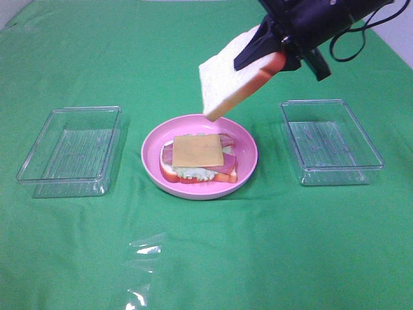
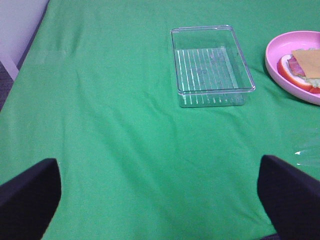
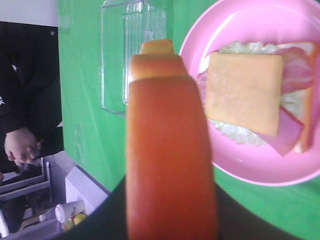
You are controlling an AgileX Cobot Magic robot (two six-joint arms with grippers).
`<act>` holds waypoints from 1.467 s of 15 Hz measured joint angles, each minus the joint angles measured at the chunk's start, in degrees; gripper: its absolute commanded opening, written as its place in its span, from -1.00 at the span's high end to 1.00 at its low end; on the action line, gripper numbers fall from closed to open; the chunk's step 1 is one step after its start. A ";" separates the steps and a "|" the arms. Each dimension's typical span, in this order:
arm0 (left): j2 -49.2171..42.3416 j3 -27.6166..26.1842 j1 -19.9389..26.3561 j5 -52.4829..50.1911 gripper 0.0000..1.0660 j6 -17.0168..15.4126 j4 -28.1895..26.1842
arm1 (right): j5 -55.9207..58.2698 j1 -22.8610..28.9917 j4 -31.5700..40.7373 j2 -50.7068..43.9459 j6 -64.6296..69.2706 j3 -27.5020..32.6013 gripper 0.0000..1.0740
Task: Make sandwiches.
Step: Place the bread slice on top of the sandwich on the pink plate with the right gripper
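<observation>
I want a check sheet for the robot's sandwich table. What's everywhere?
Surface: green cloth, wrinkled.
Job's things: plate holds bread, lettuce, bacon, cheese on top; top slice tilted in the air above it.
Clutter: two clear trays, left and right; plastic wrap.
Grippers: right gripper shut on top slice; left gripper open, holding nothing.
Cables: black cable on right arm.
Surroundings: person beside table.

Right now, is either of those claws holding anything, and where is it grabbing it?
Yes: the right gripper pinches a bread slice by its crusted edge, tilted above the pink plate. The left gripper is open, empty.
</observation>
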 measured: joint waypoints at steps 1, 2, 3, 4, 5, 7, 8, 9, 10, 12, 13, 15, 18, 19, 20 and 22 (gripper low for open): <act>0.00 0.00 0.00 0.00 -0.87 0.00 0.00 | -1.15 1.43 2.69 1.78 -0.23 0.06 1.00; 0.00 0.00 0.00 0.00 -0.87 0.00 0.00 | -2.29 2.75 5.44 3.84 -1.03 0.17 1.00; 0.00 0.00 0.00 0.00 -0.87 0.00 0.00 | -3.72 4.87 9.51 7.33 -2.75 0.17 1.00; 0.00 0.00 0.00 0.00 -0.87 0.00 0.00 | -4.18 5.33 10.20 8.19 -3.04 0.17 1.00; 0.00 0.00 0.00 0.00 -0.87 0.00 0.00 | -4.93 5.96 11.34 9.80 -3.21 0.17 1.00; 0.00 0.00 0.00 0.00 -0.87 0.00 0.00 | -5.27 6.13 13.18 12.89 -3.50 0.17 1.00; 0.00 0.00 0.00 0.00 -0.87 0.00 0.00 | -6.02 6.13 13.52 14.15 -3.78 0.17 1.00; 0.00 0.00 0.00 0.00 -0.87 0.00 0.00 | -6.93 6.13 13.64 15.07 -4.18 0.17 1.00; 0.00 0.00 0.00 0.00 -0.87 0.00 0.00 | -7.22 6.13 13.64 15.47 -4.24 0.17 1.00; 0.00 0.00 0.00 0.00 -0.87 0.00 0.00 | -8.25 6.13 13.87 16.79 -4.30 0.17 1.00; 0.00 0.00 0.00 0.00 -0.87 0.00 0.00 | -8.77 6.13 13.87 17.99 -4.30 0.17 1.00; 0.00 0.00 0.00 0.00 -0.87 0.00 0.00 | -9.05 6.13 13.87 18.62 -4.30 0.17 1.00; 0.00 0.00 0.00 0.00 -0.87 0.00 0.00 | -9.05 6.13 13.87 18.96 -4.30 0.17 0.96; 0.00 0.00 0.00 0.00 -0.87 0.00 0.00 | -9.05 6.13 13.87 18.96 -4.30 0.17 0.82; 0.00 0.00 0.00 0.00 -0.87 0.00 0.00 | -9.05 6.13 13.87 18.96 -4.30 0.17 0.59; 0.00 0.00 0.00 0.00 -0.87 0.00 0.00 | -9.05 6.13 13.52 18.96 -4.30 0.17 0.00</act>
